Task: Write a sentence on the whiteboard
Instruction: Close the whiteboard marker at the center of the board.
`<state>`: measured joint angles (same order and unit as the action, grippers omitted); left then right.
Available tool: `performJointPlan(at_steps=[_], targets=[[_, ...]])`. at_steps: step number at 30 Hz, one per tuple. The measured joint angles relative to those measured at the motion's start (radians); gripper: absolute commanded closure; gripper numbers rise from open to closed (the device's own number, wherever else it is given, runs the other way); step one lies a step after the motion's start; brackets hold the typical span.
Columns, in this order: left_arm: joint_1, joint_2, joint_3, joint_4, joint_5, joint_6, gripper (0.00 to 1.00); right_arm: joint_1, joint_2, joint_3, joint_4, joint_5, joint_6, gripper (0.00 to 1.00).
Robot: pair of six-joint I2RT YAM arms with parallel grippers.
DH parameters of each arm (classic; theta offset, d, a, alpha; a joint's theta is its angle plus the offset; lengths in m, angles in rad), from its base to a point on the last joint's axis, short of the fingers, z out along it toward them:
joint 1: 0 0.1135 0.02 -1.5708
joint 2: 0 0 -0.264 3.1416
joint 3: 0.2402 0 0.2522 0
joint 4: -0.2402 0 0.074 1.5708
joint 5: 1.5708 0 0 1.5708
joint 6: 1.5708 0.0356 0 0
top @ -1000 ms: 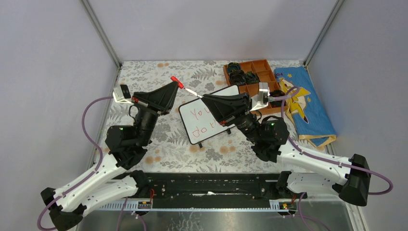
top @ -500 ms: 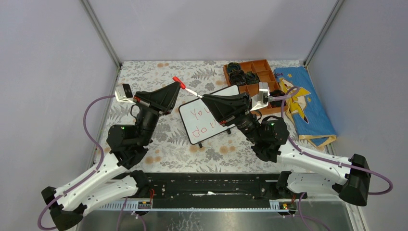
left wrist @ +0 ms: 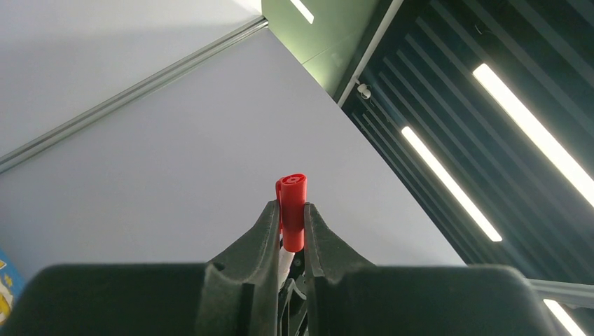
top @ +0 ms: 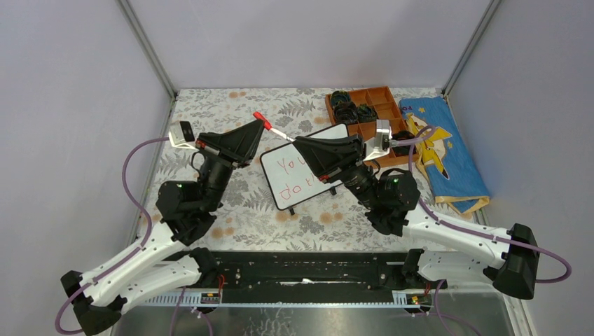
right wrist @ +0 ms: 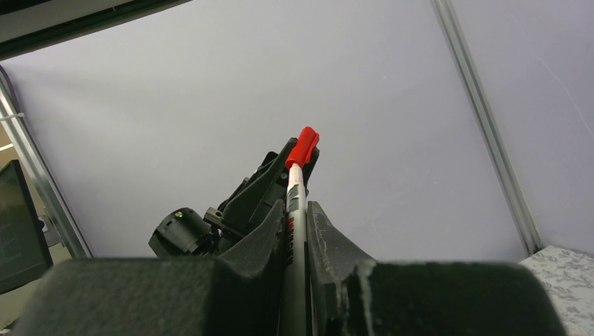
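Over floral table (top: 245,210), raised left hand (left wrist: 293,210) pinches cap (left wrist: 291,192), right hand (right wrist: 298,208) marker (right wrist: 295,192).

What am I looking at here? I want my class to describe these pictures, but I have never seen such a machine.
These are two robot arms bolted to a table. One picture looks down from above; the other two come from cameras on the wrists. The left arm pinches the red cap of a marker in its jaws, and the right arm grips the barrel. On the table lie a whiteboard with red writing, partly hidden, a brown tray and a blue cloth.
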<state>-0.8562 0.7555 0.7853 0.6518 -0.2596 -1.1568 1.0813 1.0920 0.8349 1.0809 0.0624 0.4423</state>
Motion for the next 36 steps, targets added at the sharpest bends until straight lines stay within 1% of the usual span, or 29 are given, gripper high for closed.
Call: performJointPlan(at_steps=[15,21,29,36], targets=[[0.007,0.030,0.000,-0.001,0.017,-0.005,1.00,0.001,0.009,0.003,-0.007,0.037,-0.031,1.00],[0.005,0.057,0.004,-0.001,-0.006,0.035,1.00,0.003,0.021,0.003,-0.006,0.084,-0.058,1.00],[-0.058,0.082,0.026,-0.017,-0.064,0.143,1.00,0.004,0.029,0.010,-0.008,0.121,-0.101,1.00],[-0.063,0.100,0.041,-0.019,-0.080,0.161,1.00,0.005,0.037,0.019,-0.006,0.131,-0.113,1.00]])
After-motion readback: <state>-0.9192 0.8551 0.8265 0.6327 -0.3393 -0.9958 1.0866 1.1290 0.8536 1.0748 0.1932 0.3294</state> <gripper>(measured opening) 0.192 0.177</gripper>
